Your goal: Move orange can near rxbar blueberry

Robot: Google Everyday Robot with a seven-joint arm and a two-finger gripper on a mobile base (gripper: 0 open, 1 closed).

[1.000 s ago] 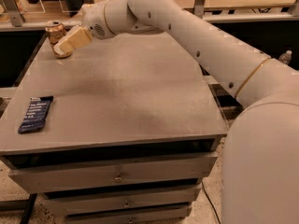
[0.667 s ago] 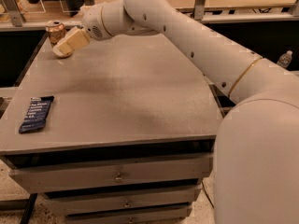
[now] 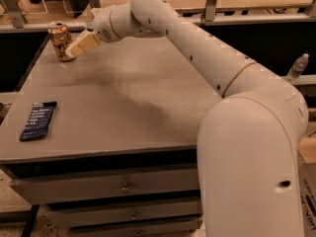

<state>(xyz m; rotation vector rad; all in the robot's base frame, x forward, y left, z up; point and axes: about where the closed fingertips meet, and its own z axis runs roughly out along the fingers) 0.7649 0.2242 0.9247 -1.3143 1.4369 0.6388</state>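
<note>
The orange can point(image 3: 59, 39) stands upright at the far left corner of the grey table point(image 3: 148, 98). My gripper point(image 3: 78, 45) reaches across the table and sits right against the can's right side, raised above the tabletop. The rxbar blueberry point(image 3: 38, 121), a flat navy wrapper with white text, lies near the table's front left edge, well apart from the can and the gripper.
My white arm point(image 3: 197, 48) stretches from the lower right over the table's right half. The table has drawers point(image 3: 123, 186) below its front edge. A railing point(image 3: 247, 19) runs behind the table. A clear water bottle point(image 3: 297, 67) stands at the far right.
The gripper stays by the can's right side. The arm's big near link has shifted left in the view.
</note>
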